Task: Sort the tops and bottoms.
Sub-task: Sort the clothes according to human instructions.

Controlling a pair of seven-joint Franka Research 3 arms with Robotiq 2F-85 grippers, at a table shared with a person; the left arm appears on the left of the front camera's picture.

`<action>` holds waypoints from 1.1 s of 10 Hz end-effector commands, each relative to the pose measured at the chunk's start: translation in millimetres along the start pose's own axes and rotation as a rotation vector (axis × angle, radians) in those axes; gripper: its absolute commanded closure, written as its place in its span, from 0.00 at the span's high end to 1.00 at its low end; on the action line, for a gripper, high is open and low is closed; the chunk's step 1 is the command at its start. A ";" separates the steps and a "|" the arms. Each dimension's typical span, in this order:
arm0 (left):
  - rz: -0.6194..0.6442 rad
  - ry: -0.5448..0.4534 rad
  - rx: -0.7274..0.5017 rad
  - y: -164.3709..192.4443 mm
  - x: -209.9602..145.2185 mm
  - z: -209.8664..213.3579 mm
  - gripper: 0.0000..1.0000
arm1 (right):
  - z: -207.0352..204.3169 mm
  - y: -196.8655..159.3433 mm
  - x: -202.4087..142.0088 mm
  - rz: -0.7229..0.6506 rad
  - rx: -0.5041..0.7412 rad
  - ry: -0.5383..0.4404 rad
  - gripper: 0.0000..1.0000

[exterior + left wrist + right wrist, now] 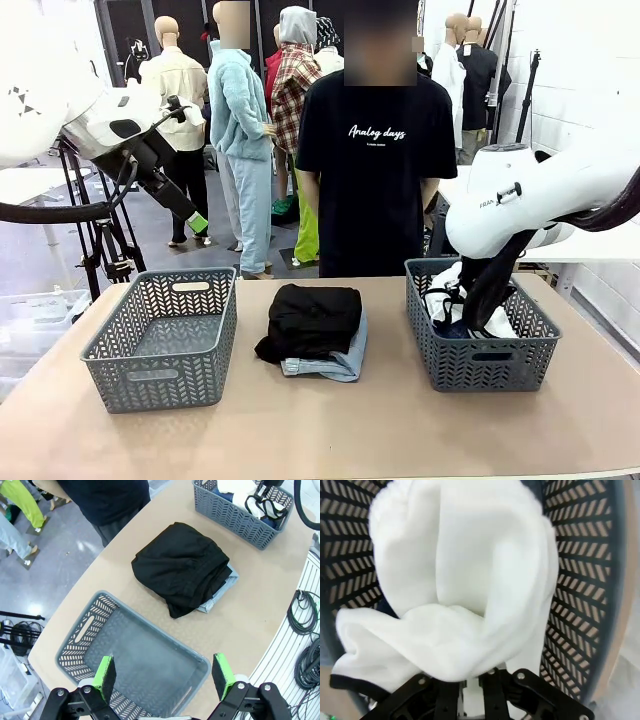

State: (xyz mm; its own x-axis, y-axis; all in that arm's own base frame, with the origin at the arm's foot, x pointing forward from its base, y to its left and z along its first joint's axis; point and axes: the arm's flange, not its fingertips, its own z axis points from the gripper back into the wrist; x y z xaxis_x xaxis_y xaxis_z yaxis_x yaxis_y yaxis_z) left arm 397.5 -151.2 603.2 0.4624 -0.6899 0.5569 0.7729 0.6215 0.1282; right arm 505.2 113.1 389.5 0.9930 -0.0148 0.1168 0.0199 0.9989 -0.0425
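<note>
A plain black top (310, 315) (180, 565) lies folded at the table's middle, on top of pale denim bottoms (335, 365) (222, 587). My right gripper (462, 300) (472, 685) reaches down into the right basket (480, 370) (225, 512), shut on the white top (440, 298) (465, 580) with black edging; the cloth drapes over its fingers and hides them. Dark blue denim (226, 496) lies under that top in the same basket. My left gripper (197, 220) (162, 667) hangs open, high above the left basket (160, 375) (75, 645), which holds nothing.
A person in a black printed T-shirt (375, 170) stands at the far edge, between the baskets. Bare table (320, 430) runs along the near side. Cables (302, 615) lie off the table edge in the left wrist view.
</note>
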 end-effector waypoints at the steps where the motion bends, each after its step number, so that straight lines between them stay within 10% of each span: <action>1: 0.000 -0.004 0.007 0.6 0.0 0.0 1.00 | 20.2 -4.5 -5.8 0.011 0.014 -0.016 0.53; 4: 0.000 -0.004 0.007 0.6 0.0 0.0 1.00 | 55.0 -9.6 -9.4 0.017 0.001 -0.077 1.00; 11: 0.000 -0.004 0.007 0.6 0.0 0.0 1.00 | 65.5 -8.6 -10.7 0.009 -0.008 -0.071 1.00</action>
State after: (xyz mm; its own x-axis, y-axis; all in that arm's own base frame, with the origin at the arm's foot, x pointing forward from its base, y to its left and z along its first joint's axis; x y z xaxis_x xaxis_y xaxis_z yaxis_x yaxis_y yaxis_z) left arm 397.5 -151.2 603.2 0.4624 -0.6899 0.5570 0.7729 0.6215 0.1282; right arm 487.3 108.6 453.1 0.9861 -0.0024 0.1661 0.0120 0.9983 -0.0571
